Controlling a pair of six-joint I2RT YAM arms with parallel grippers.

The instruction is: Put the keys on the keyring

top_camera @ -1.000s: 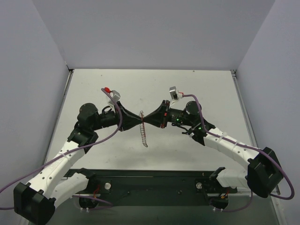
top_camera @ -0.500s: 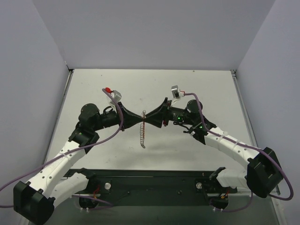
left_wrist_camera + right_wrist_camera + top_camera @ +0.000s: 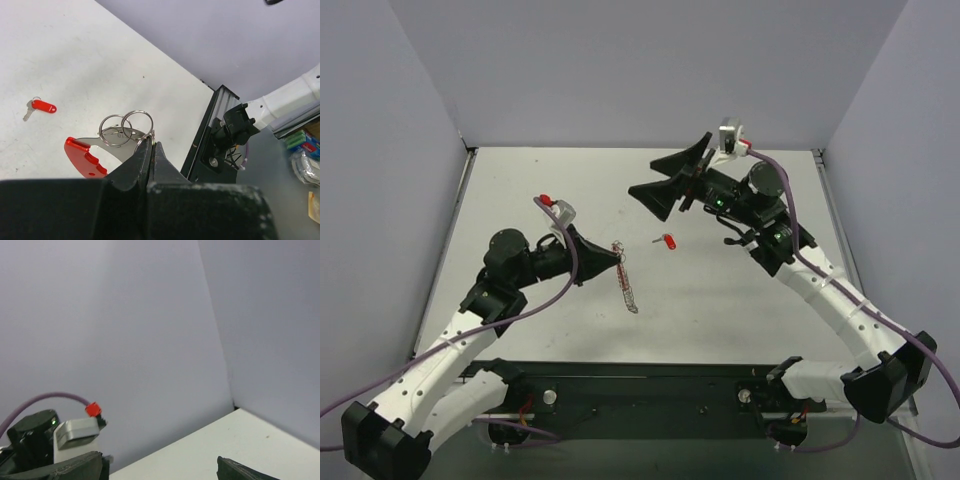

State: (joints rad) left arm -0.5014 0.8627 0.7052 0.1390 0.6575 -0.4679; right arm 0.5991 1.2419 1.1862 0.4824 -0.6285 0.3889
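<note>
the left gripper (image 3: 617, 260) is clenched on the keyring (image 3: 625, 282), a thin hoop with one bright red arc and a grey-silver toothed part, which hangs from the fingertips high above the white counter (image 3: 740, 290). in the left wrist view the black fingers (image 3: 142, 160) are pinched tight on the keyring (image 3: 120, 132) at its silver end, where two small wire loops overlap and the red arc juts to the left. the tiny key with a red plastic head and thin silver shaft (image 3: 668, 241) lies flat on the counter, apart from the keyring and touching neither arm. the right gripper (image 3: 645, 178) is released, its jaws spread wide with nothing between them, raised above the far part of the counter.
</note>
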